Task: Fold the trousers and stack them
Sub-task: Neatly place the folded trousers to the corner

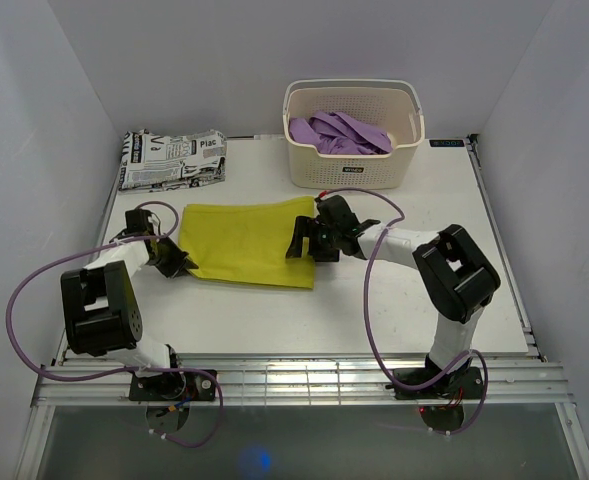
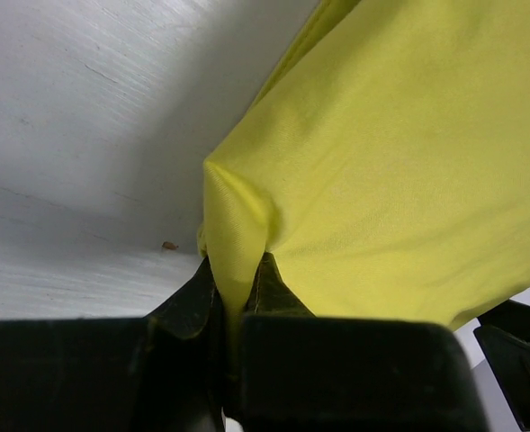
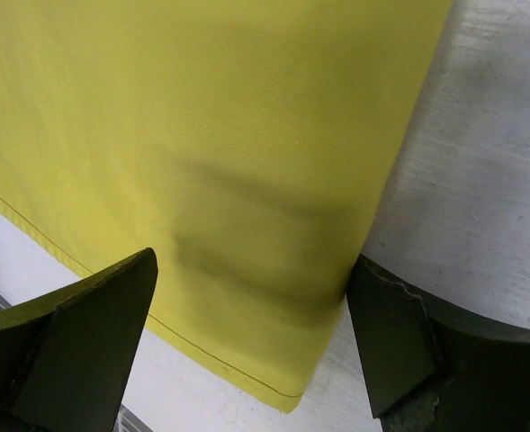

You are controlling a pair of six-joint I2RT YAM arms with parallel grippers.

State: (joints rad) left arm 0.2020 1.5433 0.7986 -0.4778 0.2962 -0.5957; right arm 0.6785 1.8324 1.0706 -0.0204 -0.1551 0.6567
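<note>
Trousers [image 1: 246, 243] lie folded into a flat yellow rectangle in the middle of the table [image 1: 274, 320], the long side running left to right between the two arms. The left gripper [image 1: 182, 264] sits at the near left corner, jaws almost closed, pinching a ridge of cloth. The right gripper [image 1: 309, 246] stands wide open astride the right edge, holding nothing. For the next fold, I judge it must close there first.

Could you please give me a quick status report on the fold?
Left hand shut on near-left corner of the trousers. Right hand open, straddling their right edge. Cloth flat on table. Nothing lying on it.
</note>
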